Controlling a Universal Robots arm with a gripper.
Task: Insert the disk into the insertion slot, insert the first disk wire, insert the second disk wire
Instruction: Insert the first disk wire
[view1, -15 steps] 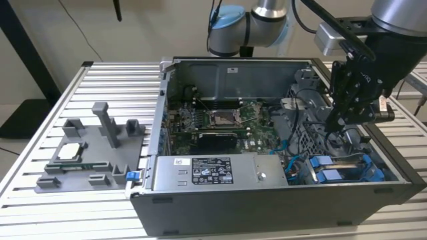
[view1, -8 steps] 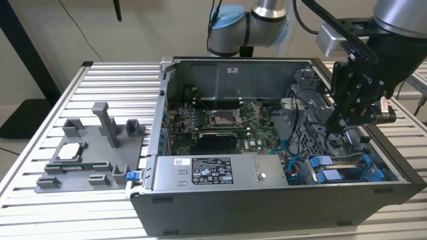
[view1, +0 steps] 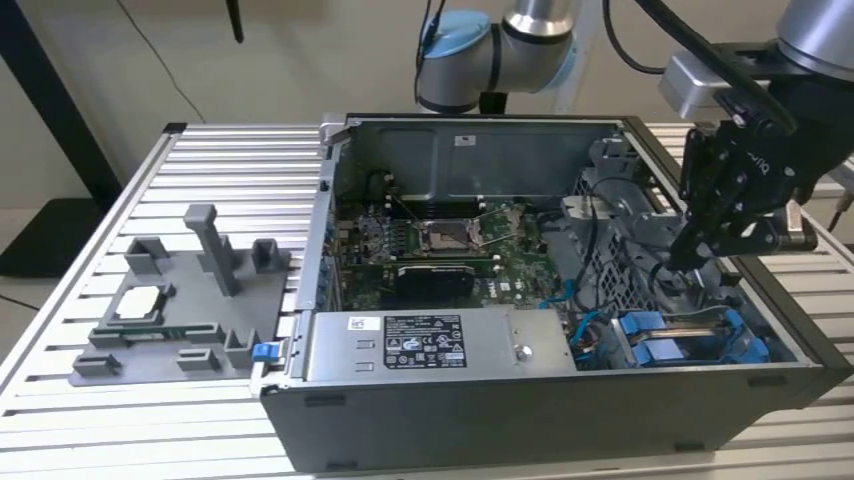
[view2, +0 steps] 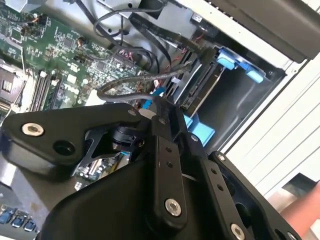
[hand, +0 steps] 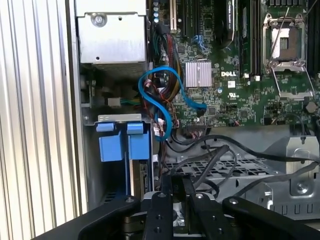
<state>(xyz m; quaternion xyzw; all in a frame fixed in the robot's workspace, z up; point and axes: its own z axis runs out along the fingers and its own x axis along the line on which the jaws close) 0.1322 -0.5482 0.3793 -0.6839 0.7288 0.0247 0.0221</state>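
The disk (hand: 138, 148) in its blue carrier sits upright inside the insertion slot (view2: 240, 105) of the grey drive cage, beside an empty blue carrier (hand: 110, 147). Its dark edge (view2: 202, 92) faces the cables. In the exterior view my gripper (view1: 683, 262) reaches down into the case just behind the blue frames (view1: 665, 338). The fingers (hand: 165, 192) stand close together on a small light-coloured plug end of a disk wire (view2: 146, 113), a short way from the disk. Grey and black wires (view2: 125, 86) loop right by the fingertips.
The open computer case (view1: 534, 400) lies on a slatted table. A silver power-supply box (view1: 441, 345) sits at its front and the motherboard (view1: 441, 240) in the middle. A blue cable (hand: 160, 80) curls beside the cage. A grey fixture with parts (view1: 187, 300) stands at the exterior view's left.
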